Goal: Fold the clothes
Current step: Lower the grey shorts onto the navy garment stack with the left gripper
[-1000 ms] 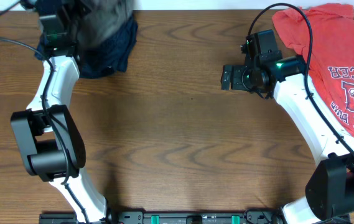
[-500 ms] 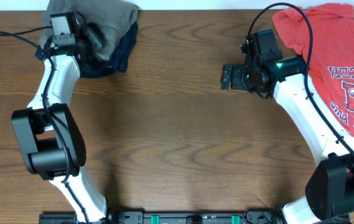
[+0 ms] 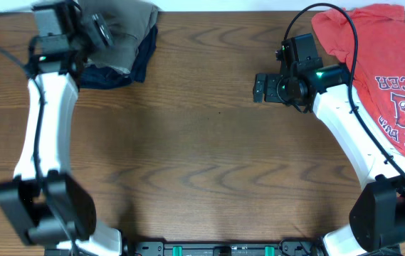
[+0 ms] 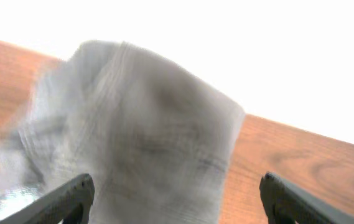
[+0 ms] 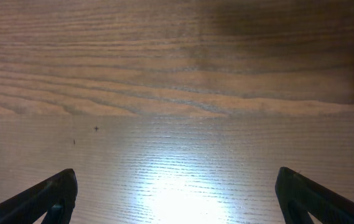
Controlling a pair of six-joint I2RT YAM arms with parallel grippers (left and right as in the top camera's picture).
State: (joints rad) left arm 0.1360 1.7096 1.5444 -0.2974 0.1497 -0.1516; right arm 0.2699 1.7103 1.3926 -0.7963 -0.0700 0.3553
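Overhead: fixed above, looking straight down on the whole table point(image 3: 209, 142), far enough off to take in both arms.
Left wrist: close in at the table's far left corner, aimed obliquely across it at the shorts point(image 4: 139, 130); blurred.
Right wrist: close above the table, right of centre, facing down on bare wood.
Shared: overhead also shows the shorts point(image 3: 127, 21) and that wood.

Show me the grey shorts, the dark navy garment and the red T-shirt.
grey shorts point(image 3: 134, 21), overhead view, on the crumpled middle.
dark navy garment point(image 3: 113, 77), overhead view, near its lower edge.
red T-shirt point(image 3: 384, 43), overhead view, on plain fabric above the lettering.
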